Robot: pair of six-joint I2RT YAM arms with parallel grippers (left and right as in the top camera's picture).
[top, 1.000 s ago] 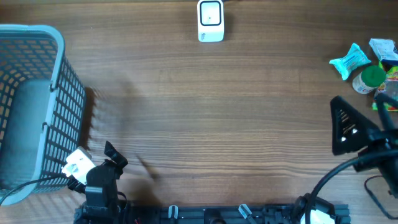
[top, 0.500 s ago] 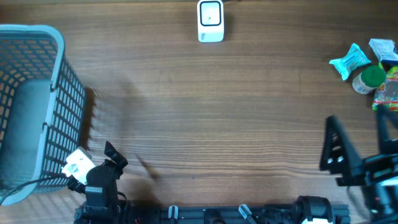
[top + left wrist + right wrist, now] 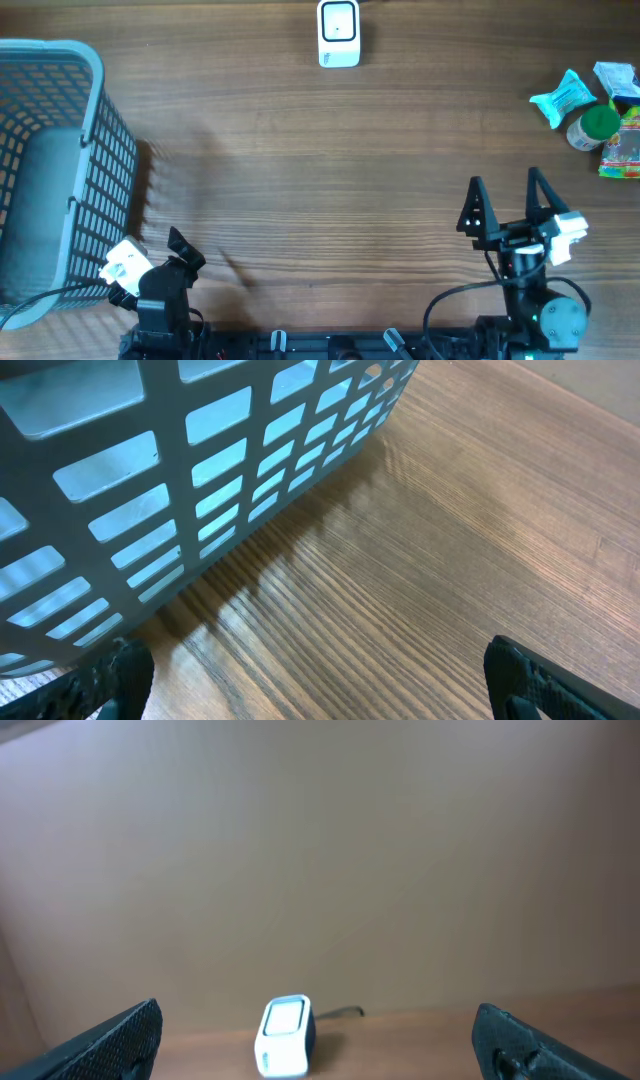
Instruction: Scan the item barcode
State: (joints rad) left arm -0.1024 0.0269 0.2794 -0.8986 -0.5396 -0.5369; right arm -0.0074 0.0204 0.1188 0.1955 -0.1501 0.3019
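The white barcode scanner (image 3: 339, 34) stands at the table's far edge; in the right wrist view the scanner (image 3: 285, 1035) shows low and centre, facing me. Small items lie in a cluster at the right edge: a teal packet (image 3: 563, 97), a green-lidded jar (image 3: 592, 127) and a colourful packet (image 3: 622, 150). My right gripper (image 3: 503, 195) (image 3: 320, 1045) is open and empty near the front right, pointing at the far side, well short of the items. At the front left, beside the basket, my left gripper (image 3: 165, 258) (image 3: 320, 685) is open over bare wood.
A grey-blue mesh basket (image 3: 60, 60) fills the left side, and its wall (image 3: 200, 450) is close in front of the left wrist camera. A white-blue packet (image 3: 615, 78) lies at the far right corner. Cables trail along the front edge.
My right arm has swung in from the right edge toward the front middle-right and turned to face the far side. The left arm and all items have stayed put.
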